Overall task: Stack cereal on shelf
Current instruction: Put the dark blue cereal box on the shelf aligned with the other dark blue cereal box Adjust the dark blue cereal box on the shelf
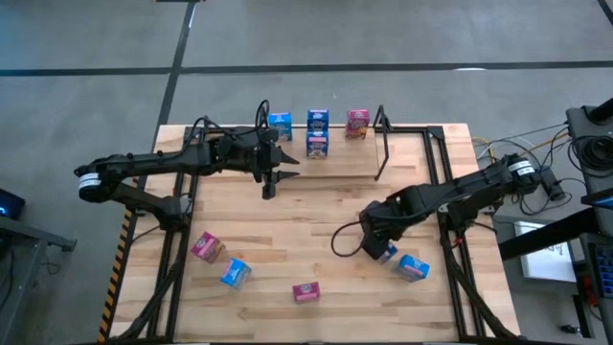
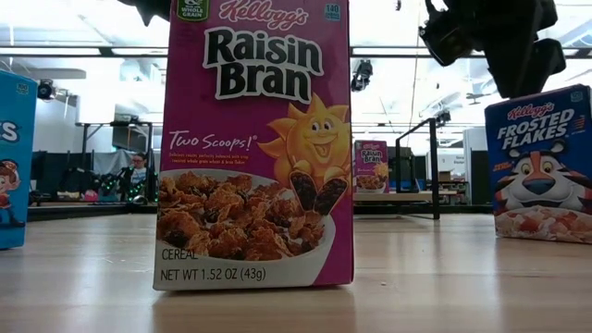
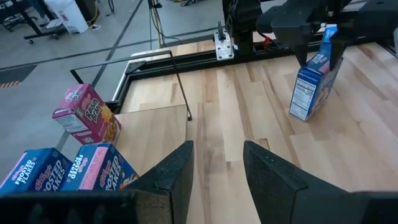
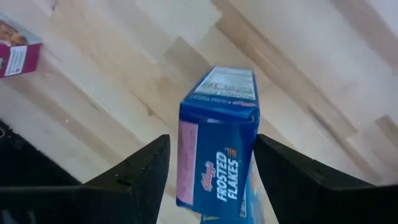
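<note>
Nine small cereal boxes show from above: four stand on the shelf at the far edge of the table (image 1: 287, 206), three lie scattered at the near left and middle, and two sit at the near right. The right gripper (image 4: 211, 168) straddles a blue Frosted Flakes box (image 4: 217, 137) at the near right, its fingers (image 4: 140, 171) standing apart on either side of it with a visible gap, not clamped. That box stands on end, tilted, its long axis roughly upright and one narrow end toward the wrist camera. Another blue box (image 1: 414, 267) lies just beside it. The left gripper (image 3: 214, 165) hovers near the far boxes, jaws partly open and empty
</note>
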`<action>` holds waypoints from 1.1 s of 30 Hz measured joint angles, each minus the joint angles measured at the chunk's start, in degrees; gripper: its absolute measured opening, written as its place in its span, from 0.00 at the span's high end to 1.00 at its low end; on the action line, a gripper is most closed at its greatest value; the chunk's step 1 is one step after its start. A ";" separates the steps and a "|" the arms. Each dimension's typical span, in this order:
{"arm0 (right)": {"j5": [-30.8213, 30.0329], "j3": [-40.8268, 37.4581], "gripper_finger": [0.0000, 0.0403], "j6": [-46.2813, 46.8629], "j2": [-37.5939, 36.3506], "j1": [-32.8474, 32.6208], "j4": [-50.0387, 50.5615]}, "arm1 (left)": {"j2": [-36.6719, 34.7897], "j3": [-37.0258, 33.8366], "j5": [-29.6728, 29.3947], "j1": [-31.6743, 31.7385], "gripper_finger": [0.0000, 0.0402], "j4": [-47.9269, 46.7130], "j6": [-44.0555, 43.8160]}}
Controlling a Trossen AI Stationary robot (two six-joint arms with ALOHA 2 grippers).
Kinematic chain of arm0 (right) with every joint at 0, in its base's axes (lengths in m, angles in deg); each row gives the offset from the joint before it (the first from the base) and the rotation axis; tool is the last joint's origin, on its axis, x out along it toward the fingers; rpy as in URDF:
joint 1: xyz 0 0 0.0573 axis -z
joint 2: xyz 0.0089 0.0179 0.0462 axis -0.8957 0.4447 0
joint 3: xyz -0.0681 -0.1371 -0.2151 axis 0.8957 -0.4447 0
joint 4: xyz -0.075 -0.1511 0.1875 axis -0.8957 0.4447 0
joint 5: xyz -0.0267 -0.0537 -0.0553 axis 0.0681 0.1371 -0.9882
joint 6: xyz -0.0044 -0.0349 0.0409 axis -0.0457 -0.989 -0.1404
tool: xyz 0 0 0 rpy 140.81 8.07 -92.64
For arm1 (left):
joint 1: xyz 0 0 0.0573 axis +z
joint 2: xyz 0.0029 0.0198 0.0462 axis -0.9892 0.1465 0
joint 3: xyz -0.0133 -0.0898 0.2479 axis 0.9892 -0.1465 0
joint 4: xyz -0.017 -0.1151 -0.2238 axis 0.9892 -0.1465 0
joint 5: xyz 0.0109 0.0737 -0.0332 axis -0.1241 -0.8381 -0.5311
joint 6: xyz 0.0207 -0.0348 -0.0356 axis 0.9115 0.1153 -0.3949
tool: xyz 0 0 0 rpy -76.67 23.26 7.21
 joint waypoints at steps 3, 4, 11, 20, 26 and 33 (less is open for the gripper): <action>-0.60 0.19 0.45 -0.63 0.02 -0.21 0.05 | 0.00 0.00 0.01 0.00 0.69 0.01 0.00; -0.59 0.19 0.45 -0.61 0.03 -0.23 0.07 | 0.00 0.00 -0.01 0.00 0.69 0.01 0.00; -2.21 0.19 0.46 -2.74 0.69 -2.42 0.01 | 0.02 0.00 0.01 0.00 0.69 -0.01 0.00; -7.59 0.19 0.46 -5.93 3.31 -5.47 0.47 | 0.02 0.00 -0.01 0.00 0.69 -0.01 -0.30; -7.62 0.19 0.51 -5.99 3.39 -5.46 0.51 | 0.02 0.00 -0.01 0.00 0.69 -0.01 -0.44; -7.58 0.21 0.60 -6.01 3.19 -5.46 0.49 | 0.02 0.00 -0.01 0.00 0.69 -0.01 -0.44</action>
